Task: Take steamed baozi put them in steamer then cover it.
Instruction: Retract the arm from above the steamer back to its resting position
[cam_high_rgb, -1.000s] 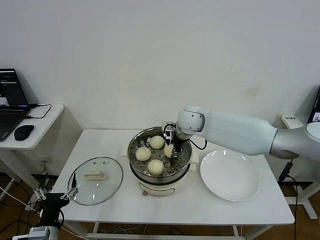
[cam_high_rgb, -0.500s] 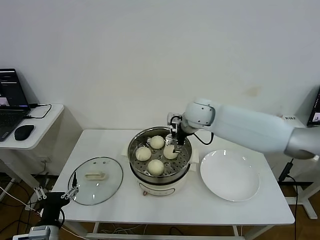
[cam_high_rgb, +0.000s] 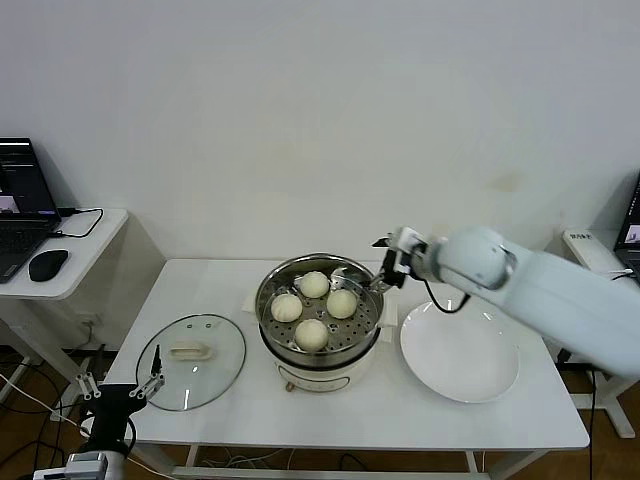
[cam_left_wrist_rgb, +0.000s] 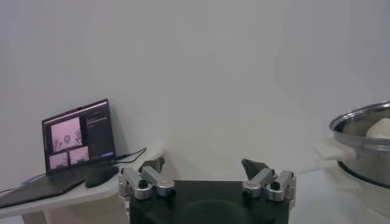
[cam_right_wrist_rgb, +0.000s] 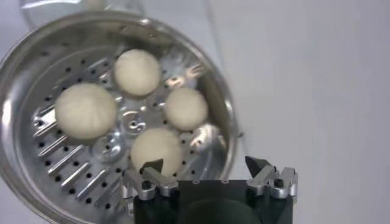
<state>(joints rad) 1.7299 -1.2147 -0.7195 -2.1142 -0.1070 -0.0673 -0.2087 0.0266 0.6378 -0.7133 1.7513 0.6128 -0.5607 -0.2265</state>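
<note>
White wall behind, white desk (cam_high_rgb: 480, 425) in front w/ a smaller side desk (cam_high_rgb: 80, 250) off to the robot's left carrying a laptop (cam_high_rgb: 18, 205) and mouse (cam_high_rgb: 47, 264).

Steamer (cam_high_rgb: 318, 352) sits mid-desk, steel pot on cream base. All four steamed baozi (cam_high_rgb: 311, 334) are inside on the perforated tray, spaced apart in a rough diamond: one toward the wall, one toward the robot, one on each side. Right wrist view shows the same four, none touching.

Cover (cam_high_rgb: 191, 361) lies flat on the desk to the left of the steamer, handle up, well apart from the pot. Not on the steamer yet.

White plate (cam_high_rgb: 459, 352) on the desk just right of the steamer, nothing on it.

Right end effector (cam_high_rgb: 389, 260) hangs above the steamer's right rim, toward the wall side, arm reaching in from the right. Fingers spread, holding nothing; right wrist view has both fingertips (cam_right_wrist_rgb: 259, 164) apart w/ the pot rim and desk below.

Left end effector (cam_high_rgb: 118, 388) is held well above the desk's near-left corner, beside the cover's edge but not touching it. Fingers spread too, empty; left wrist view shows the gap between them, w/ the steamer off to one side and the laptop far off.
</note>
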